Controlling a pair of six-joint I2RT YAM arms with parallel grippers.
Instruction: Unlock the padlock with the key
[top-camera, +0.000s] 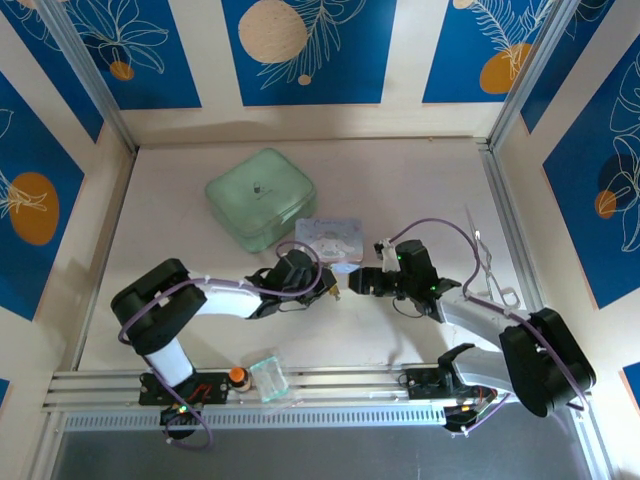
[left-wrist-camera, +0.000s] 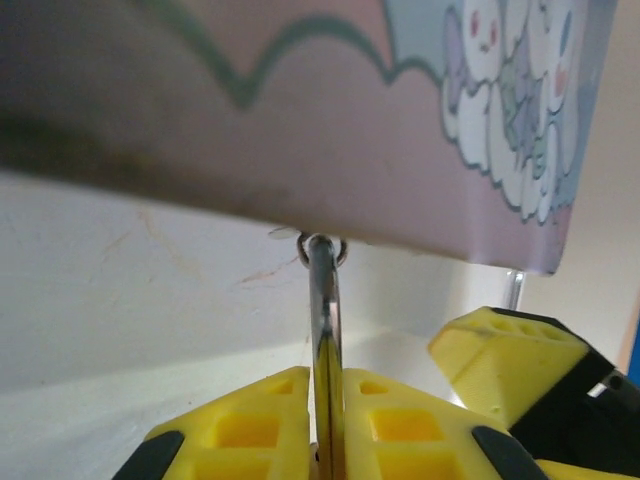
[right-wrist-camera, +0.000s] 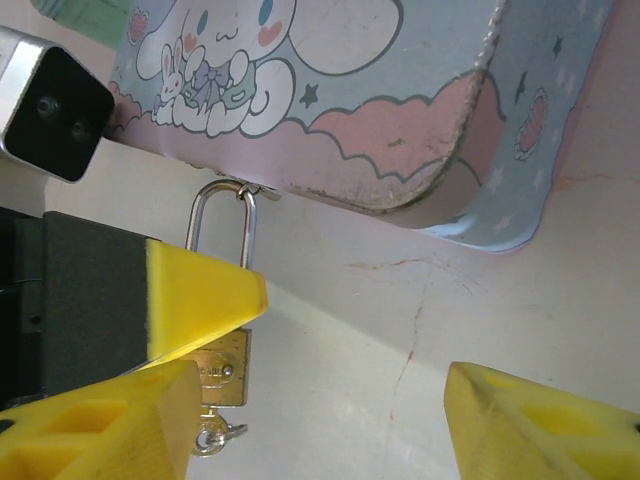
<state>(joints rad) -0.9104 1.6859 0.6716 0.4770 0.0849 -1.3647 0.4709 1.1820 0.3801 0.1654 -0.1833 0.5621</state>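
The brass padlock (right-wrist-camera: 226, 368) hangs by its silver shackle (right-wrist-camera: 220, 222) from the hasp of the pastel cartoon tin (right-wrist-camera: 330, 90). The small silver key (right-wrist-camera: 215, 436) sticks out of the lock's bottom. My left gripper (left-wrist-camera: 328, 385) is shut on the padlock (left-wrist-camera: 328, 340), seen edge-on, and its yellow finger (right-wrist-camera: 200, 295) covers the top of the lock body. My right gripper (right-wrist-camera: 320, 430) is open, with its left finger beside the lock and key and nothing between its fingers. From above, both grippers (top-camera: 325, 288) (top-camera: 362, 280) meet just in front of the tin (top-camera: 328, 238).
A pale green lidded box (top-camera: 260, 198) sits behind the tin. A clear cup (top-camera: 268, 378) and an orange knob (top-camera: 237, 375) lie by the near rail. Metal forceps (top-camera: 490, 268) rest at the right, by the side wall.
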